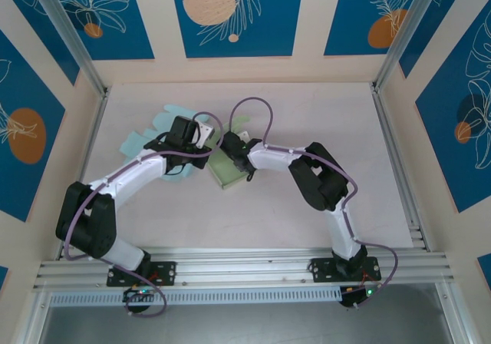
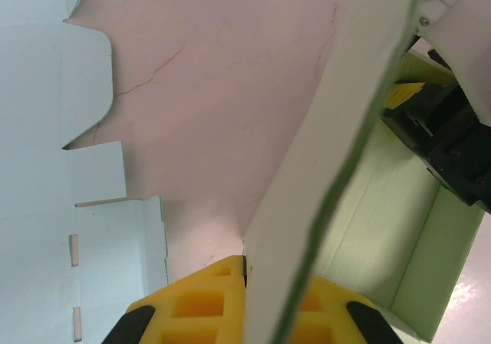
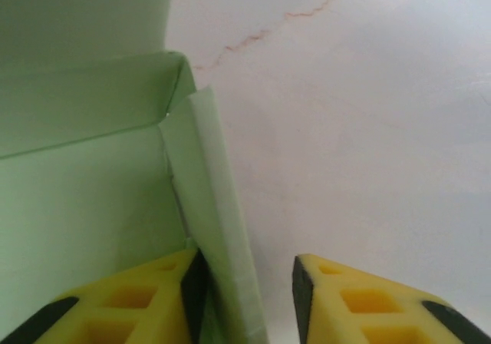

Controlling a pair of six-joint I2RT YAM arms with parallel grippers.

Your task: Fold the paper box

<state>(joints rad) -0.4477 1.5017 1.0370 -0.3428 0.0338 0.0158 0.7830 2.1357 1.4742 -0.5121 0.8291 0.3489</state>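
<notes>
Paper box [image 1: 227, 169] stretches diagonally, between the two arms.

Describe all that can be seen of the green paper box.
The paper box is thin pale green card, half folded. It lies on the table between the two arms. Its floor is flat, and low walls stand up from it and meet at a creased corner. The left pincer is shut on one raised, tilted panel. Another wall stands between the fingers of the open right pincer.
</notes>
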